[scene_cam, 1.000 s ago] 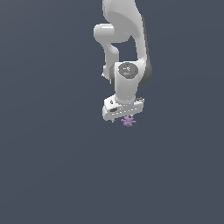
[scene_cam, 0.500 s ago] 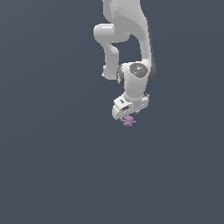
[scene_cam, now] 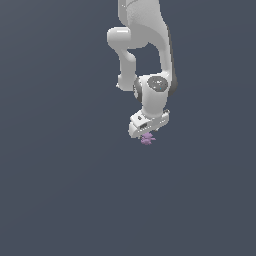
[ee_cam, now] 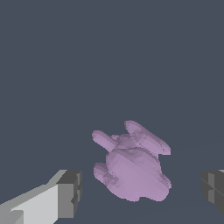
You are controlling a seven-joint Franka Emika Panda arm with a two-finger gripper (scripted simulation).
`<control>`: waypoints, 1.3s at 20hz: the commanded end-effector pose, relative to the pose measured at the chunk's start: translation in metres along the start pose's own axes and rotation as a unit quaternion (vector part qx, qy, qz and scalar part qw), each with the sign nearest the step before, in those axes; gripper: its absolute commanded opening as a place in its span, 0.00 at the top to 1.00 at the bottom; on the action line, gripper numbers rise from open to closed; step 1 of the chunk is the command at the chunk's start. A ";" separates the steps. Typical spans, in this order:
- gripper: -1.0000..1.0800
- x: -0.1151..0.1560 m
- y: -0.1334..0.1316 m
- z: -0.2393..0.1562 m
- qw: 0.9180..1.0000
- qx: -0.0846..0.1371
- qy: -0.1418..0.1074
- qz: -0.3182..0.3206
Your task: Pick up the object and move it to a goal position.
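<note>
Hanging down from the top of the exterior view, the white arm bends at its round wrist joint and points its gripper straight at the flat dark grey-blue floor; the gripper's white body sits a little tilted, and right under it peeks the object, a small pale-purple lump far smaller than the hand above it. From the wrist view the object shows much more plainly; it has a rounded, bumpy body with several short stubby prongs, two longer ones sticking out side by side from one end and smaller nubs around the rest; it lies on the floor between the two fingertips. The jaws stand wide apart; one dark grey pad on its white finger is off to one side of the object and the other pad is off to the other side, only partly in frame; there is a clear strip of floor between each pad and the purple lump, so neither pad touches it and the gripper has hold of nothing. In the exterior view the object sits roughly in the middle of the floor, well away from every edge of the picture; the fingers themselves are too small there to make out.
</note>
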State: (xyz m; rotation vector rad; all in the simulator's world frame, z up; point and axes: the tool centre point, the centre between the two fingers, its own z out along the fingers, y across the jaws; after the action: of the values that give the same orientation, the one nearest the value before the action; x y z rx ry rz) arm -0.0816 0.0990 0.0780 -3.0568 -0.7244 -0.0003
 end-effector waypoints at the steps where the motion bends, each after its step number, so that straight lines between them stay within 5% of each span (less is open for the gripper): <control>1: 0.04 -0.001 -0.001 0.012 1.000 0.000 0.000 -0.001; 10: 0.04 -0.001 -0.001 0.036 1.000 0.000 0.000 -0.002; 11: 1.00 -0.001 -0.001 0.036 1.000 0.000 0.000 -0.002; 26: 1.00 0.000 0.002 0.027 1.000 -0.001 0.001 -0.002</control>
State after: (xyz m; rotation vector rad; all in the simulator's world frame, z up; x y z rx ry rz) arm -0.0813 0.0986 0.0474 -3.0557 -0.7306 -0.0027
